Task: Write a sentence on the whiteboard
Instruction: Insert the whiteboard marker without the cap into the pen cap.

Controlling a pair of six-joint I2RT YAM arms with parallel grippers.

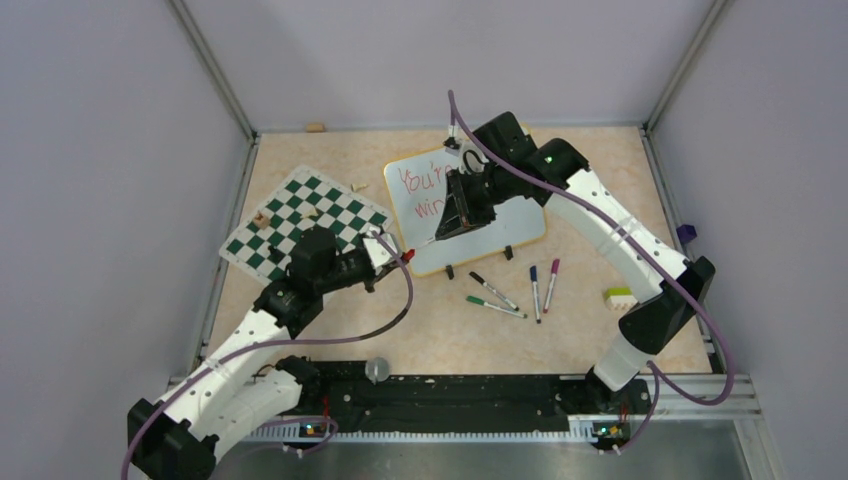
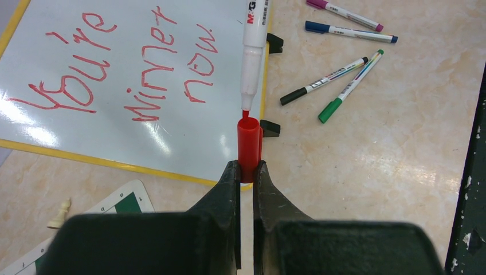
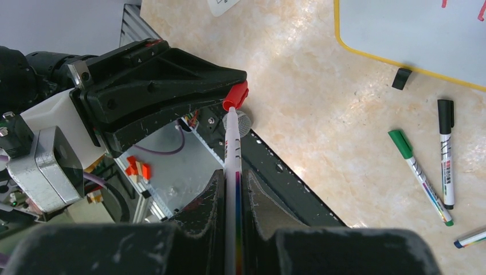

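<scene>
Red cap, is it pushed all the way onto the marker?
No, the red cap sits pinched between the left fingers, with only the red tip of the marker at its open mouth.

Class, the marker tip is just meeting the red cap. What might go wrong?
The left gripper pinches the red cap only at its base, so a push from the marker may tilt or slide it.
If the right gripper is off line, the tip may hit the cap's rim and smear ink.
A slip beside the whiteboard might mar its writing.
</scene>
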